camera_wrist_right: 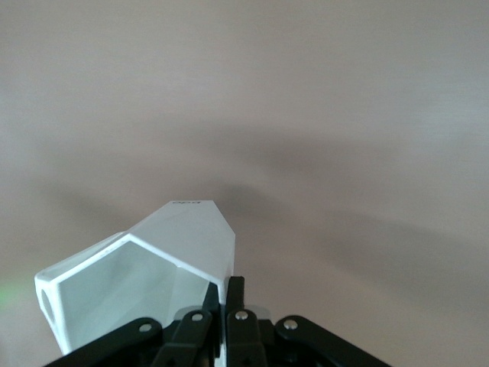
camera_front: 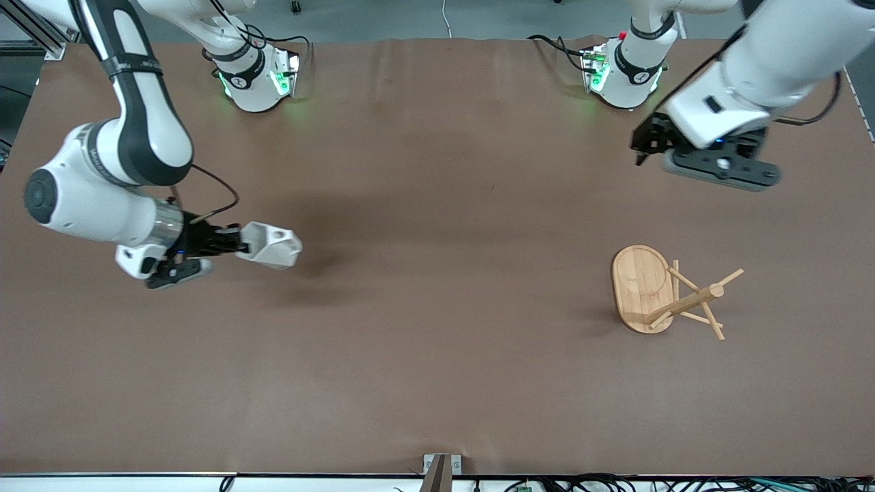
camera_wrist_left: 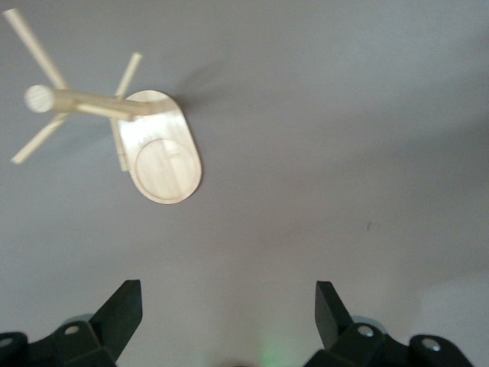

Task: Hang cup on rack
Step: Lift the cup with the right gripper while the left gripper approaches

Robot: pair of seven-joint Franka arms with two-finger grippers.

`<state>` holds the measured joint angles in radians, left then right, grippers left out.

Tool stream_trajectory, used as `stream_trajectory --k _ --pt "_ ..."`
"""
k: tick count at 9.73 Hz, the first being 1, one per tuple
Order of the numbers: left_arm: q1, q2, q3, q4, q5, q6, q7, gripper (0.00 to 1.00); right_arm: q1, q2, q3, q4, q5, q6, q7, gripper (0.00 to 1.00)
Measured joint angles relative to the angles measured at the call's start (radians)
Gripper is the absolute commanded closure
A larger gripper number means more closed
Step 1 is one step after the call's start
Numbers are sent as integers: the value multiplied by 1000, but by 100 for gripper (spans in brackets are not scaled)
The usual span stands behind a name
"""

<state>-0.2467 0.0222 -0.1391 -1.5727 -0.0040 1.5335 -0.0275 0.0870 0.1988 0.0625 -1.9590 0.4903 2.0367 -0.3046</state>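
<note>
The white faceted cup is held on its side in the air over the table at the right arm's end. My right gripper is shut on the cup's wall at its rim; in the right wrist view the cup shows at the lower left beside the pinched fingers. The bamboo rack stands on the table at the left arm's end, its post and pegs above the oval base. My left gripper is open and empty, in the air over bare table apart from the rack; the rack also shows in the left wrist view.
The brown table cover spreads between the cup and the rack. The arm bases stand along the table's edge farthest from the front camera. A small bracket sits at the edge nearest the camera.
</note>
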Motion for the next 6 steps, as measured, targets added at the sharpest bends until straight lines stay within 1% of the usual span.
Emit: stream_trajectory --k 2,4,6 --pt "-87 19 -21 1 -31 3 101 0 -14 -1 95 3 145 3 0 100" --pt "-167 32 -82 2 -36 19 134 0 -17 -2 157 9 303 -1 -1 100" --pt "-238 41 -147 1 -29 82 190 0 -16 -3 201 13 479 -51 -26 100"
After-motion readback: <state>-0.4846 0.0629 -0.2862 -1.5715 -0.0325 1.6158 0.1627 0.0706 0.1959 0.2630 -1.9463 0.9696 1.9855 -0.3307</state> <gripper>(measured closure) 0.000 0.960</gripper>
